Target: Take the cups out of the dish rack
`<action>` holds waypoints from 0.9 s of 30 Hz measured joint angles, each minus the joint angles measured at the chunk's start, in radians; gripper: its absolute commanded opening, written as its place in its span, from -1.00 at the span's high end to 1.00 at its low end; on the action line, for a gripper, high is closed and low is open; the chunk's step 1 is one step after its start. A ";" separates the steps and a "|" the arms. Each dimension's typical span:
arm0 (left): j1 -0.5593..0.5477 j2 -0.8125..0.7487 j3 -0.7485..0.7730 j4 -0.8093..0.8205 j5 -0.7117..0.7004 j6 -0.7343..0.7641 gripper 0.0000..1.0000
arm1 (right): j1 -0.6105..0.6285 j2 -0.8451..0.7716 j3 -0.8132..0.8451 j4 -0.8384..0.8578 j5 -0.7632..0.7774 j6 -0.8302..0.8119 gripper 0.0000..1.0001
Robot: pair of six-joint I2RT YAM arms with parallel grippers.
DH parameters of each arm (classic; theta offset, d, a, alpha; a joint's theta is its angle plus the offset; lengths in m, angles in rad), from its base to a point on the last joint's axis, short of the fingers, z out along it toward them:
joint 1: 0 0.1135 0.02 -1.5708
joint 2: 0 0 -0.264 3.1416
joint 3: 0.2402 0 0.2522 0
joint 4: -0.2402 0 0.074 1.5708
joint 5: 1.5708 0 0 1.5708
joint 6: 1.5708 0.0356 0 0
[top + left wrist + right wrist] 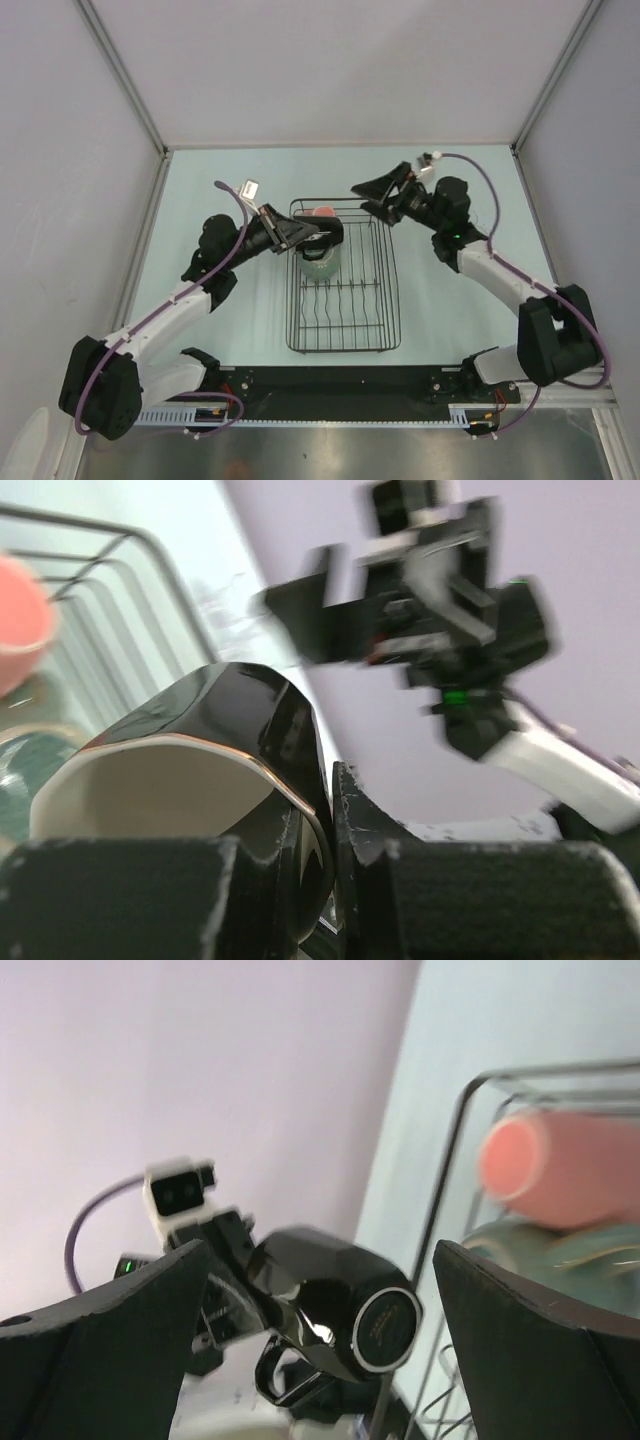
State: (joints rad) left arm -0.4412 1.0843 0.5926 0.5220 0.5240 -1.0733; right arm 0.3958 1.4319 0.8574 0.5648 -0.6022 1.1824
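Hanging over the far left end of the dish rack (345, 320), the black cup (330, 235) is clamped by its wall in the left hand (308, 232), with one finger inside the rim and one outside. Close by in the rack sit the pink mug (322, 212), toward the far end, and a pale-green cup (320, 265), nearer. The right hand (378, 198) hovers by the rack's far right corner above the tabletop (450, 300), its fingers spread wide and holding nothing.
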 measured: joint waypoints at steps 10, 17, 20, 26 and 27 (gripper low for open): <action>0.023 0.019 0.293 -0.506 -0.141 0.267 0.99 | -0.092 -0.186 0.159 -0.484 0.261 -0.323 -0.99; 0.053 0.169 0.686 -0.872 -0.436 0.496 0.99 | -0.008 -0.196 0.249 -0.735 0.436 -0.485 -0.99; 0.069 0.287 0.861 -1.031 -0.583 0.591 0.99 | 0.019 -0.199 0.277 -0.805 0.491 -0.531 -0.99; 0.085 0.616 1.196 -1.268 -0.773 0.737 0.99 | 0.029 -0.227 0.286 -0.886 0.552 -0.583 -1.00; 0.089 0.658 1.220 -1.290 -0.787 0.751 0.99 | 0.029 -0.230 0.286 -0.894 0.557 -0.588 -1.00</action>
State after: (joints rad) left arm -0.3527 1.7424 1.8122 -0.7681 -0.2626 -0.3222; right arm 0.4244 1.2015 1.1431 -0.3290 -0.0448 0.5941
